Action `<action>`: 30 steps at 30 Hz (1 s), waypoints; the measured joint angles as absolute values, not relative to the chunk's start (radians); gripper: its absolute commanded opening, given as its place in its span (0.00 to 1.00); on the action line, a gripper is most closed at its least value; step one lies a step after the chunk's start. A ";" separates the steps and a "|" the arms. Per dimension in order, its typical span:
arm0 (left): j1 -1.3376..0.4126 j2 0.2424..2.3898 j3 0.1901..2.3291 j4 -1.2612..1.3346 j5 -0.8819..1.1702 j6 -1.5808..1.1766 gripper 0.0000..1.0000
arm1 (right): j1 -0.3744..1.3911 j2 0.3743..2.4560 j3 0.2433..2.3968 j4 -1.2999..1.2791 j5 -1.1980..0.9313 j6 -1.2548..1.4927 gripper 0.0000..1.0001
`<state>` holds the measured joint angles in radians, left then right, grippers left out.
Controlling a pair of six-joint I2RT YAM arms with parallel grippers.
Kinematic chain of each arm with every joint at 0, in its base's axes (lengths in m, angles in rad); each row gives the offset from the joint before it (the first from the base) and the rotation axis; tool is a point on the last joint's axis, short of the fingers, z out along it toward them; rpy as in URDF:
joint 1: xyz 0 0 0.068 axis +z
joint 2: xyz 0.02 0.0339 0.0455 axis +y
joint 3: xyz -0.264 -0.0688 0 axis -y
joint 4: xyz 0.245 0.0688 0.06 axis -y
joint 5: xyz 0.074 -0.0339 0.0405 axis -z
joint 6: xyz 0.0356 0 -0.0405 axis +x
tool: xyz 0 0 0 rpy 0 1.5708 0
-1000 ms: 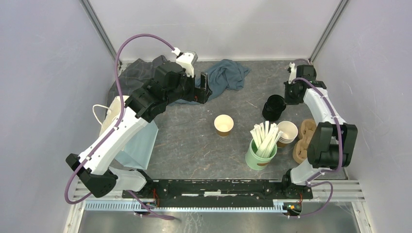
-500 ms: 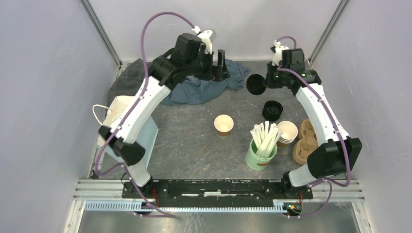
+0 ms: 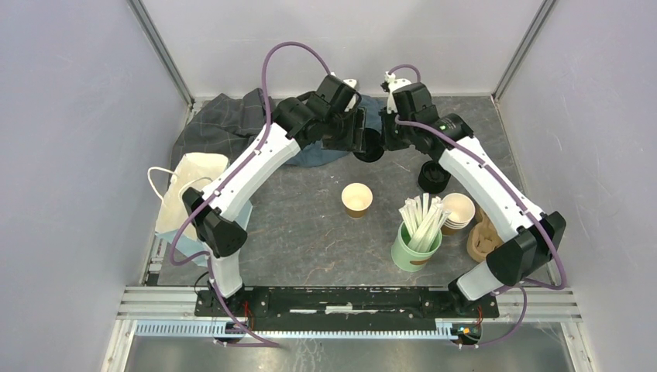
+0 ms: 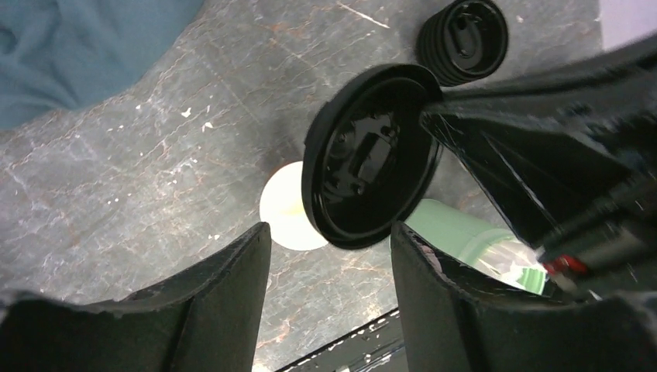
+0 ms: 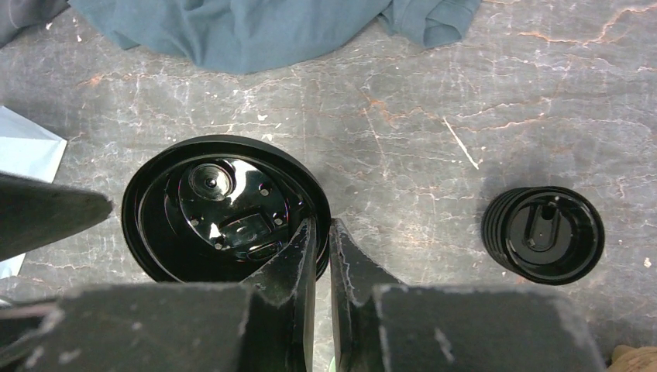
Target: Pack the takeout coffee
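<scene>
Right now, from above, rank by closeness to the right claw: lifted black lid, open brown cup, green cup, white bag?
1. Black lid, pinched in the right gripper.
2. Open brown cup, centre.
3. Green cup, near right.
4. White bag, far left.

You see a glossy plastic lid (image 5: 209,203), a matt, scuffed stone-look table (image 5: 403,101), a soft cloth (image 5: 256,31) and a paper cup (image 3: 357,200).

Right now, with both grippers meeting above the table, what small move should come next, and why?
Probably close the left gripper on the black lid. The right gripper pinches the lid's rim, holding it at the mouth of the left's open fingers, which do not visibly touch it.
</scene>
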<state>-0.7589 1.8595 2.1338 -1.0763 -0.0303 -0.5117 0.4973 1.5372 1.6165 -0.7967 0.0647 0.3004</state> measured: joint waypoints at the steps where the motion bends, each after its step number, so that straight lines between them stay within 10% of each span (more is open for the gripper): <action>1: -0.761 1.857 2.119 -1.077 -0.045 -0.515 0.61 | 0.509 1.538 1.617 -0.797 0.073 0.303 0.12; 18: -0.756 1.843 2.049 -1.075 -0.155 -0.536 0.22 | 0.603 1.539 1.634 -0.826 0.155 0.319 0.12; 23: -0.756 1.839 2.043 -1.076 -0.156 -0.545 0.02 | 0.615 1.539 1.641 -0.834 0.160 0.318 0.32; 30: -0.697 1.762 1.959 -1.035 -0.044 -0.561 0.02 | 0.603 1.493 1.669 -0.852 0.061 0.315 0.75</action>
